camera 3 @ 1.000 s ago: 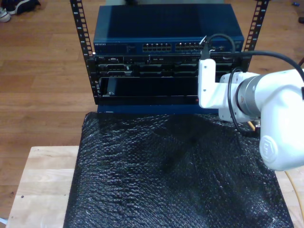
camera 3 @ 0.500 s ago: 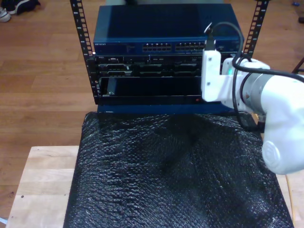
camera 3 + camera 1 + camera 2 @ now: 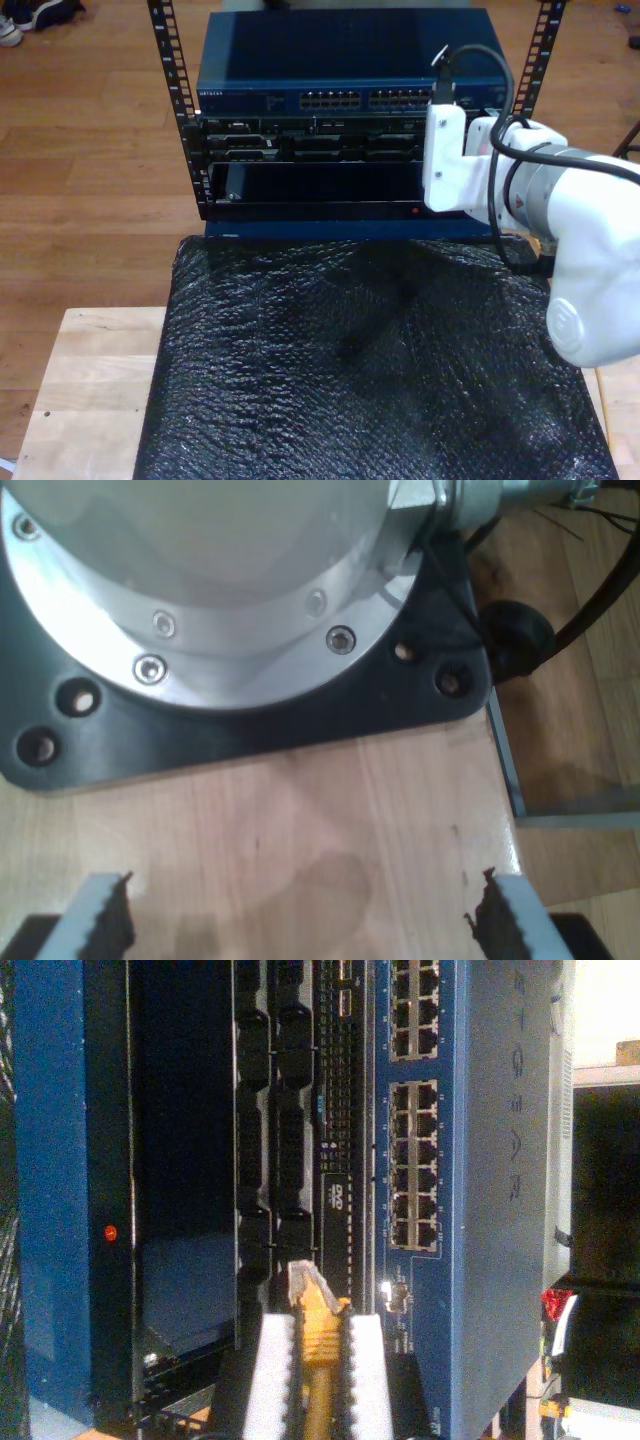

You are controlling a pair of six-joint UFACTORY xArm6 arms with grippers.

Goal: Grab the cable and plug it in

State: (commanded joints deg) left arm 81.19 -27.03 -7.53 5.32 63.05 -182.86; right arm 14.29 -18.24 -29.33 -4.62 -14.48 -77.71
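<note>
Since the plug has to go in end-on, my second arm [image 3: 560,230] hangs past the table's [image 3: 95,385] far edge, right in front of the rack [image 3: 340,150], with the blue switch [image 3: 470,1160] and its rows of ports facing it. My second gripper [image 3: 312,1360] is clamped on the cable [image 3: 318,1360], clear plug [image 3: 303,1280] poking out toward the rack so nothing blocks the tip. Black bubble wrap [image 3: 370,360] covers most of the table, probably as padding. My first gripper [image 3: 300,920] is parked wide open with nothing in it, over bare wood beside an arm's base plate [image 3: 250,710]. Hard to judge which port the plug is lined up with, or how far off it is.
</note>
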